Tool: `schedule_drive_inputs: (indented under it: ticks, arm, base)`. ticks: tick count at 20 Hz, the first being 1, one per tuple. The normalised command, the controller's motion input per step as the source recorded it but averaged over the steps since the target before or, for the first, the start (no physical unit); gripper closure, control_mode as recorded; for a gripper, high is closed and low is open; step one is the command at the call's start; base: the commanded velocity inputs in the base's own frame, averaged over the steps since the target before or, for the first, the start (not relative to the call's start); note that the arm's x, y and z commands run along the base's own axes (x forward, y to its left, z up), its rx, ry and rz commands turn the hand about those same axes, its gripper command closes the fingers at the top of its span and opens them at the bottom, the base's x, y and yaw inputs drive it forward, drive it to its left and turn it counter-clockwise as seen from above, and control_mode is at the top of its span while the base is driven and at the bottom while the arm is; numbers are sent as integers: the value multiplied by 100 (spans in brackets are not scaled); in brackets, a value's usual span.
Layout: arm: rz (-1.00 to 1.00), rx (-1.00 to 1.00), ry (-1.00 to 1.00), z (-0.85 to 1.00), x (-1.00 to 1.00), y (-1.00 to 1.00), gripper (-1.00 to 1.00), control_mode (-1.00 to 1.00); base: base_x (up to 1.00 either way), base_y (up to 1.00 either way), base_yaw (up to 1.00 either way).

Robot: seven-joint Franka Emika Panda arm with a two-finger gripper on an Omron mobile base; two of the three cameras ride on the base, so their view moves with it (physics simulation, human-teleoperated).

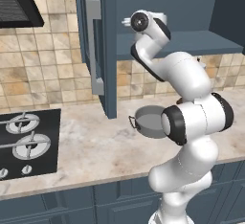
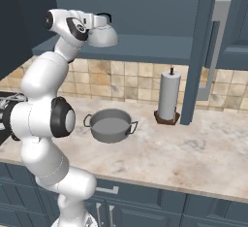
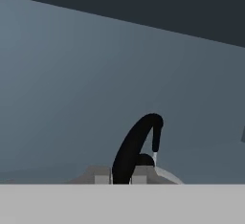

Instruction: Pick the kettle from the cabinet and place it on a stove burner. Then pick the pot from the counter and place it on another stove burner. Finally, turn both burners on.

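So the arm is reaching way up into the open cabinet (image 2: 160,46), and the gripper (image 3: 121,175) is clamped tight on the kettle's (image 2: 102,36) thin black handle (image 3: 136,144); in the hand view the arch runs right down between the two fingertips. Grabbing it by the handle makes sense to me: the body is a smooth dome with nothing to pinch, and a top grip lets it hang level when lifted. The kettle looks like it's on or just above the inner shelf (image 2: 145,46) near its front edge, can't quite tell which. The cabinet door (image 1: 103,50) is swung wide open, which keeps the way out clear. The pot (image 2: 111,124) sits on the counter (image 2: 193,153) just below, waiting its turn, with a paper towel roll (image 2: 168,96) standing further along by the door. The stove burners (image 1: 23,122) are off at the far end of the counter, both bare, so I'd guess the kettle needs a careful swing over there without clipping the door.
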Motion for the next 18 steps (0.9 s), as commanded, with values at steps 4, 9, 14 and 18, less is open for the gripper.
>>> schedule_drive_inputs:
  ticks: [4, 9, 14, 18]
  arm:
    - [0, 0, -6, 0, -5, 0, 100, -100]
    - [-1, 0, -3, 0, -3, 1, 100, -100]
    - [-5, 0, 0, -2, -8, 0, 100, -100]
    - [-8, 0, 0, 0, -39, 0, 100, -100]
  base:
    - [0, 0, 0]
    - [0, 0, 0]
    - [0, 0, 0]
    - [0, 0, 0]
